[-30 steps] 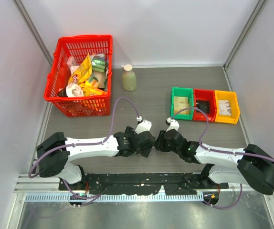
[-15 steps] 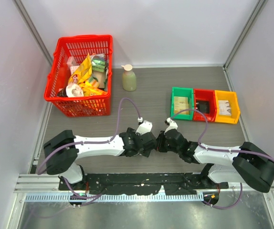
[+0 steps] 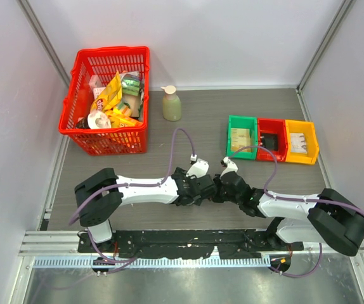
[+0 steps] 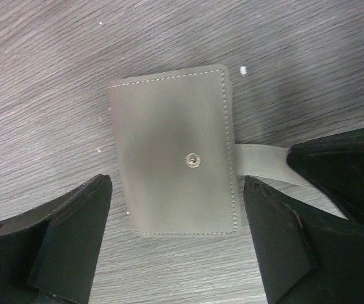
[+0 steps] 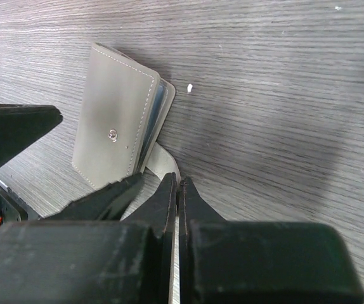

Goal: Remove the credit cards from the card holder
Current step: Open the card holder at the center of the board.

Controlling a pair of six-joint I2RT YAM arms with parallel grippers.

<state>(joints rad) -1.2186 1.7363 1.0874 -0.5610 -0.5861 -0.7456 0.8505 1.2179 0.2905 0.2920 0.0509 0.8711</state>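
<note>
Card holder (image 4: 172,152) lies flat on the desk (image 4: 296,63), on the near side of the green bin (image 3: 242,136), toward the arm bases, where the two arms meet. It is folded shut, grey-olive cover up, with the snap stud (image 4: 193,159) showing in the middle of the cover. Its closing strap (image 4: 261,158) sticks out from one long edge, so the snap looks undone. The right end effector (image 5: 177,187) is closed, its fingers pinching the end of that strap. The left end effector (image 4: 177,183) is spread wide, one finger on either side of the holder and neither touching it. From the right wrist view a thin pale edge shows between the covers, but whether that is a card or an inner panel cannot be told. No credit cards lie out on the desk. By this showing the task is only begun: the strap is freed and gripped, while opening the holder, steadying it and drawing each card out are all left to do.
</note>
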